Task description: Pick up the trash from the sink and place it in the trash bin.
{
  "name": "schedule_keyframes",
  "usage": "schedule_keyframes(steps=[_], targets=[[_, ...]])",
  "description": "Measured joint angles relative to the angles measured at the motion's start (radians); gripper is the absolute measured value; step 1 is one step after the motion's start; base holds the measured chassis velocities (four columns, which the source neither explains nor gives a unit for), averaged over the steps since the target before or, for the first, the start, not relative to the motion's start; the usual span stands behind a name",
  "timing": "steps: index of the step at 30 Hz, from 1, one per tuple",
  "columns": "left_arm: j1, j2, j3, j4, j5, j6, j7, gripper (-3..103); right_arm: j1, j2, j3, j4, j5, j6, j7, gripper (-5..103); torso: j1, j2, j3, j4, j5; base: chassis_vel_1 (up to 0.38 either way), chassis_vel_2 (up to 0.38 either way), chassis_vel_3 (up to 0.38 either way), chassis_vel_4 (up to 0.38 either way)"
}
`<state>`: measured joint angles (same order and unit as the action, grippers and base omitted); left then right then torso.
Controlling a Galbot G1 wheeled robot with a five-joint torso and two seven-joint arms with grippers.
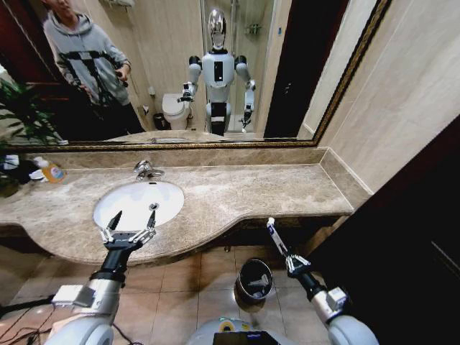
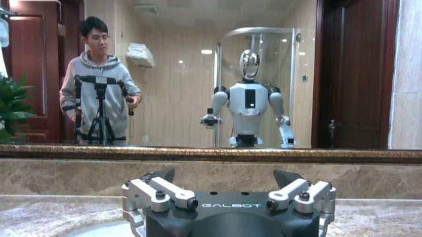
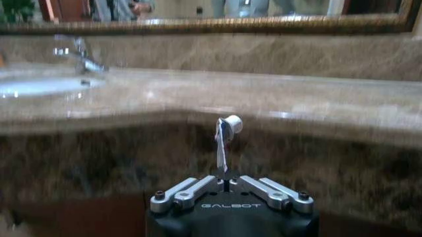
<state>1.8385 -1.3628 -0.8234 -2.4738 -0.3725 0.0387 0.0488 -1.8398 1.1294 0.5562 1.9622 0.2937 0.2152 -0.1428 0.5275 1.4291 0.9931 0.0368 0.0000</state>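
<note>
White-and-blue tube [image 1: 274, 236] is clamped upright in right gripper [image 1: 286, 257], below edge of beige marble countertop [image 1: 251, 194], up and to the right of small round dark bin w/ shiny rim [image 1: 254, 279]. Left gripper [image 1: 129, 228] hangs w/ fingers apart over front rim of white oval sink [image 1: 133, 201].

Warm, even indoor light fills the room. The head view bends strongly toward its edges, and its lower right is dark. Soft glare sits on the sink [image 1: 136, 203] basin and the marble countertop [image 1: 244, 194]. The right wrist view is blurred beyond the gripper; the left wrist view is sharper, its mirror [image 2: 211, 74] reflection clear.
</note>
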Motion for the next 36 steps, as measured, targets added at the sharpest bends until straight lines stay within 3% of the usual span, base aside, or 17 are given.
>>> schedule_keyframes(steps=[11,14,22,36], targets=[[0.0,0.0,0.0,0.0,0.0,0.0,0.0,100,0.058,0.013,-0.063,-0.228,-0.058,-0.004,-0.017,0,0.0,0.0,0.0,0.0,0.0,0.0,0.0,0.0,0.0],[0.0,0.0,0.0,0.0,0.0,0.0,0.0,100,0.168,0.033,-0.103,-0.4,-0.143,-0.068,-0.025,0,0.0,0.0,0.0,0.0,-0.0002,0.0,0.0,0.0,0.0],[0.0,0.0,0.0,0.0,0.0,0.0,0.0,100,0.3,0.046,-0.163,-0.571,-0.3,-0.157,-0.036,0,0.0,0.0,0.0,0.0,0.0,0.0,0.0,0.0,0.0],[0.0,0.0,0.0,0.0,0.0,0.0,0.0,100,0.467,0.09,-0.279,-0.793,-0.486,-0.205,-0.04,0,0.0,0.0,0.0,0.0001,0.0,0.0,0.0,0.0,0.0]])
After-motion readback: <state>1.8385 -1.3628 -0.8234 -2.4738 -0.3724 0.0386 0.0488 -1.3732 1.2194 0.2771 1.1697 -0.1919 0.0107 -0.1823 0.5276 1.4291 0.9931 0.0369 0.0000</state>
